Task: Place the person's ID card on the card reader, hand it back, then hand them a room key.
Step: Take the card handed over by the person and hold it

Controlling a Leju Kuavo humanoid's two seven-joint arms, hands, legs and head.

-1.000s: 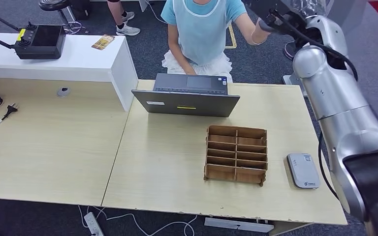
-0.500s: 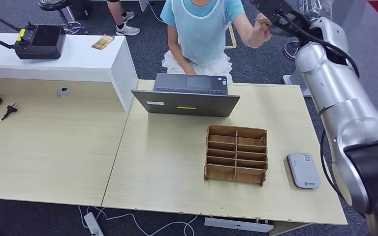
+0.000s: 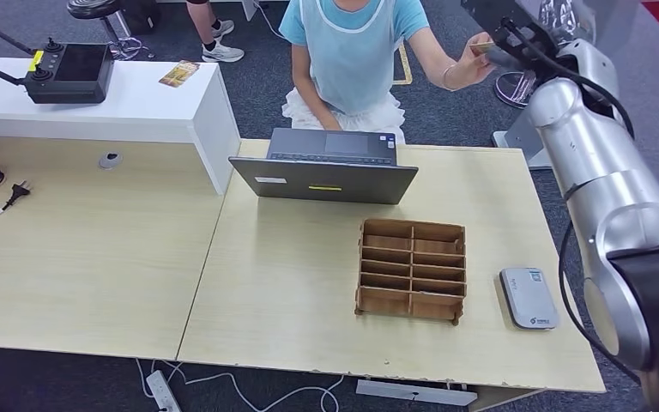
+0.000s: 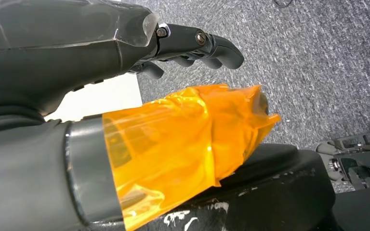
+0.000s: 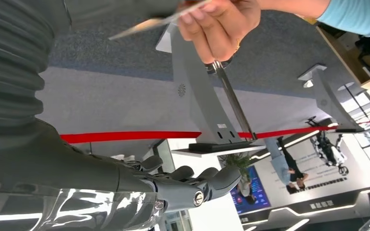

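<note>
Fingers [image 5: 207,185] apart, empty; thin pale ID card [image 5: 149,23] in person's hand [image 5: 221,26].

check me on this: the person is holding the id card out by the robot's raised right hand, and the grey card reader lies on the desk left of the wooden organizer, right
Not quite. The head view shows the card reader right of the wooden organizer, not left. The rest holds: the person's hand holds the ID card out by the raised right hand.

Pale wooden desks [image 3: 94,257] stand on grey carpet [image 3: 257,94] (a raised white counter [image 3: 137,107] at the left).
</note>
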